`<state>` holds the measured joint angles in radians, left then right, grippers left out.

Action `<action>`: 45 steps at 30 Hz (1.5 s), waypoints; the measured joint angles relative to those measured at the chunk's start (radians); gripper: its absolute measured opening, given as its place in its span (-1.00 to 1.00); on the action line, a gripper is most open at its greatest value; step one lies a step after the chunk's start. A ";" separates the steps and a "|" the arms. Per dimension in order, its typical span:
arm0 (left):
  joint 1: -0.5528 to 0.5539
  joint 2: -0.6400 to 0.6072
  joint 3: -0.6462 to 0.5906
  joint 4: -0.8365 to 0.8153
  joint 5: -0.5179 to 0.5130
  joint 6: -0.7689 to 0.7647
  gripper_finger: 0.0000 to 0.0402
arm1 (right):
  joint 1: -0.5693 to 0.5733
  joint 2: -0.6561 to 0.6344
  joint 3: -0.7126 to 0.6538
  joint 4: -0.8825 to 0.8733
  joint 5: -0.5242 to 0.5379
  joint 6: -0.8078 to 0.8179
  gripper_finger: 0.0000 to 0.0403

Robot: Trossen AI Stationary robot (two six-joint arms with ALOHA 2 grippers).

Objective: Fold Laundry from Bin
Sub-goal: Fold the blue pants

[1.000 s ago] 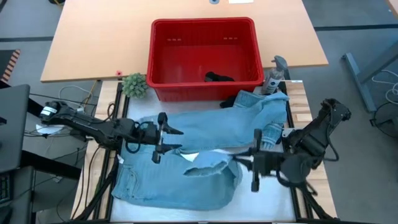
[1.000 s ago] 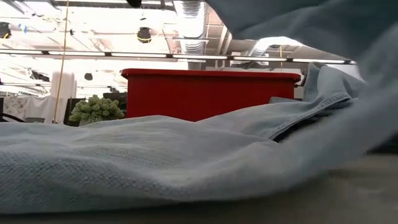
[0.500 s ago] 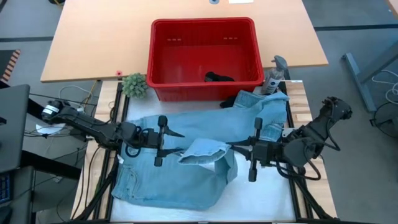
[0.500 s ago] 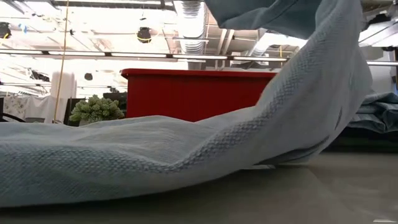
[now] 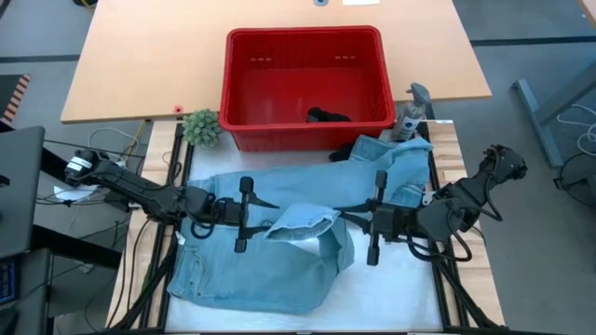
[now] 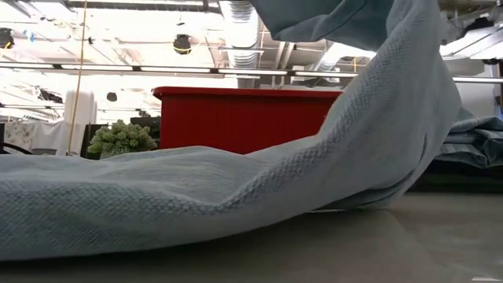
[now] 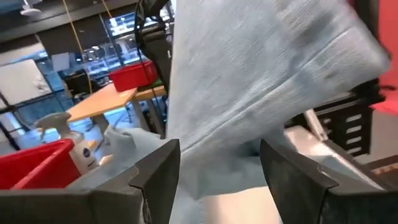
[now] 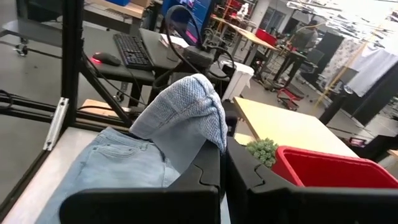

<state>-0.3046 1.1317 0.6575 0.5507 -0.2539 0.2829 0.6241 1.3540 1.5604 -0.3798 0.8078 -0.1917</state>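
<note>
Light blue jeans (image 5: 261, 279) lie spread on the white mat, and one leg end (image 5: 303, 223) is raised and folded over toward the middle. My right gripper (image 5: 346, 220) is shut on this leg and comes in from the right. My left gripper (image 5: 268, 216) faces it from the left with open fingers (image 7: 158, 174); the raised denim (image 7: 249, 74) hangs right in front of them. In the low view the leg (image 6: 393, 118) arches up off the table. The red bin (image 5: 233, 93) stands behind with a dark garment (image 5: 328, 116) inside. My right gripper pinches a fold of the denim leg (image 8: 208, 140) between its two fingers, level from the table's right side. The cloth bulges over the fingertips and is lifted there; the rest of the jeans lies on the mat. My left gripper: I cannot tell whether its open fingers touch the denim.
Bunched denim (image 5: 396, 158) lies at the back right, in front of the bin. A small green plant (image 5: 201, 127) stands left of the bin and a spray bottle (image 5: 410, 116) to its right. The bare white mat (image 5: 391, 298) shows at the near right.
My right gripper has moved a little toward the far edge, staying shut on the leg. The leg end was already folded over the jeans' middle and has been raised into an arch. My left gripper has stayed near the middle, fingers open.
</note>
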 joint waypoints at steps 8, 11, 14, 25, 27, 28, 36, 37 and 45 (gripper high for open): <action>0.008 0.001 0.000 0.009 0.000 0.019 0.06 | -0.018 0.000 0.000 0.001 -0.010 0.000 -0.88; 0.008 0.001 0.000 0.008 0.014 0.019 0.06 | -0.034 0.000 0.000 0.001 -0.024 0.000 -0.88; 0.008 0.001 0.000 0.009 0.013 0.028 0.06 | -0.053 0.000 0.000 0.004 -0.027 0.000 -0.88; 0.008 0.001 0.000 0.005 -0.070 0.099 0.06 | -0.128 0.000 0.000 0.069 -0.103 -0.001 -0.88; 0.008 0.001 0.000 -0.020 -0.075 0.135 0.06 | -0.138 0.000 0.000 0.071 -0.103 -0.001 -0.88; 0.008 0.001 0.000 -0.039 -0.076 0.154 0.06 | -0.143 0.000 0.000 0.071 -0.103 -0.001 -0.88; 0.008 0.001 0.000 -0.037 -0.125 0.188 0.06 | -0.147 0.000 0.000 0.071 -0.104 -0.001 -0.88; 0.008 0.001 0.000 -0.022 -0.125 0.194 0.06 | -0.147 0.000 0.000 0.071 -0.104 -0.001 -0.88; 0.008 0.001 0.000 0.051 -0.098 0.235 0.06 | -0.151 0.006 0.000 0.077 -0.104 -0.001 -0.88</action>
<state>-0.2967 1.1328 0.6575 0.6020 -0.3523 0.5180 0.4731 1.3605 1.5604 -0.3030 0.7036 -0.1928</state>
